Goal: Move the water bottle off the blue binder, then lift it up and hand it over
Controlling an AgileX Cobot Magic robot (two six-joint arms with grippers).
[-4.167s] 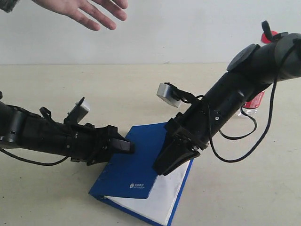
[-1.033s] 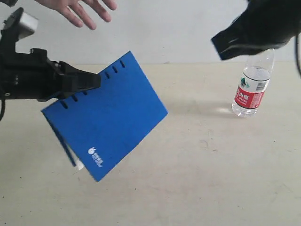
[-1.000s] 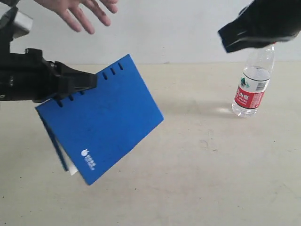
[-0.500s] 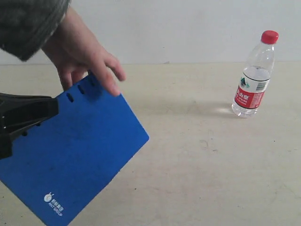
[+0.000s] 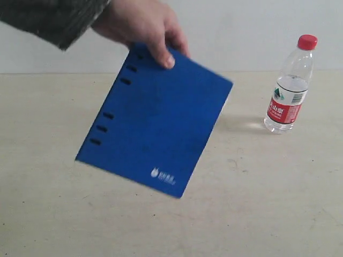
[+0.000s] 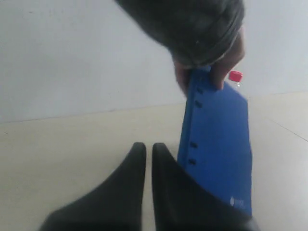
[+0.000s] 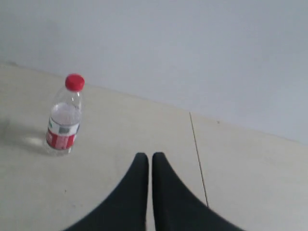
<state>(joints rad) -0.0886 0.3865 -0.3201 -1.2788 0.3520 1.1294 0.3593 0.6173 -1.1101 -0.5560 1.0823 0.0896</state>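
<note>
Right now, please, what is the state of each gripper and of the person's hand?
Left gripper: closed, holding nothing.
Right gripper: closed, holding nothing.
Person's hand: holding the blue binder up in the air.

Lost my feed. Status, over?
Left gripper, right gripper shut, empty. Binder held up by a person's hand. Bottle upright on table, apart from it. Nothing blocking.

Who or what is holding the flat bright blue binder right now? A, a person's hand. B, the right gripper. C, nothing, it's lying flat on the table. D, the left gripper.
A: a person's hand pinches the top edge of the flat bright blue binder and holds it tilted in the air, while the left gripper is shut with nothing in it.
</note>
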